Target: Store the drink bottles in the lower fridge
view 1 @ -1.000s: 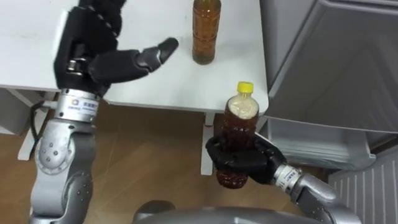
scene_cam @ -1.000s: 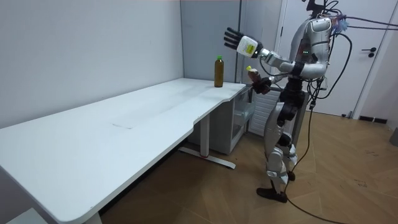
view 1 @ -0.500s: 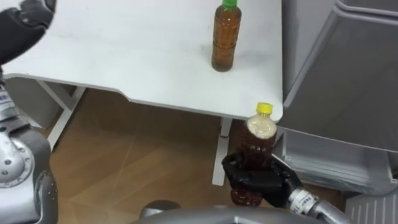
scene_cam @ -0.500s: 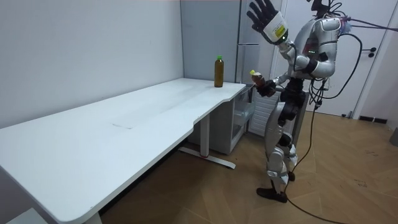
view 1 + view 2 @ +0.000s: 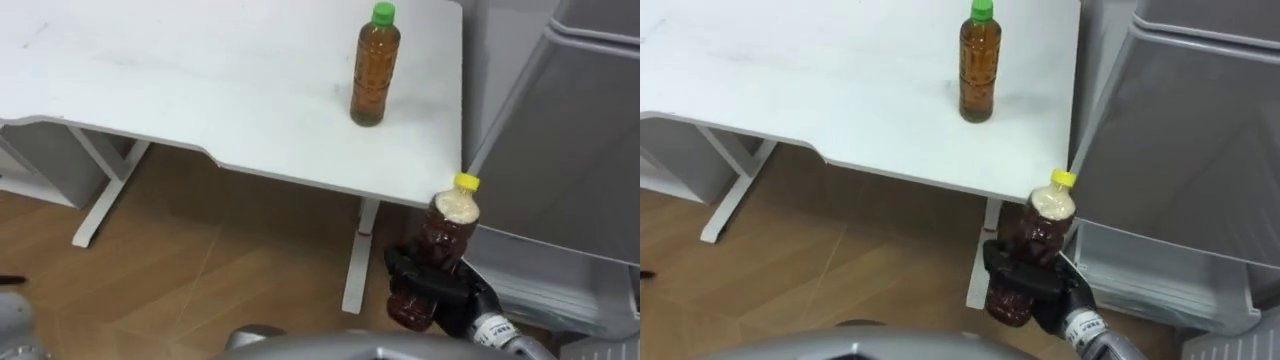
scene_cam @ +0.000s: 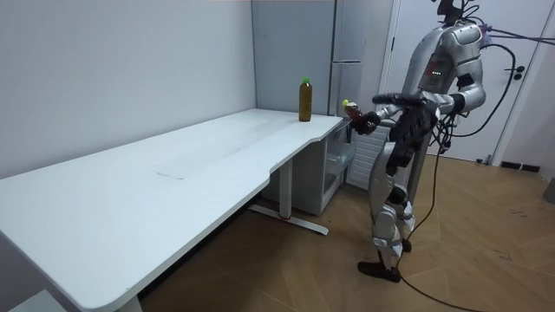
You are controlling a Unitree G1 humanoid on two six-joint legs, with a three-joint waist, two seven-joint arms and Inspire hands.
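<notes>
Yellow-capped bottle (image 5: pixel 442 240): upright in my right hand (image 5: pixel 432 292), off the table, over the wooden floor (image 5: pixel 230 260), just beside the table's corner and in front of the grey fridge (image 5: pixel 570 130).
Right hand: my fingers are curled tight round the bottle's lower half; the neck and cap stand free above them.
Left hand (image 6: pixel 388 97): out in front of my chest in the room view; it is open.
Green-capped bottle (image 5: pixel 374 68): standing on the white table (image 5: pixel 180 80), near the end by the fridge, well apart from the one I hold, not yet collected.
Lower fridge (image 6: pixel 340 169): beside the table's end, below the tall upper door; in the room view it looks open, though I cannot be sure.
Step, as I judge it: one drink is lifted and ready to go down into the lower compartment, and one is left on the table.
Risk, knock: the cap sits close to the table corner, so a careless swing toward the fridge could strike the edge and twist the bottle in my hold.
Risk, slip: I hold it low, so the full upper part could tip the bottle when I lean down.
Risk, entry: the fridge panels are near on my right, and a tilted bottle could catch on them.
Writing: I can make out no label or print on either bottle.
</notes>
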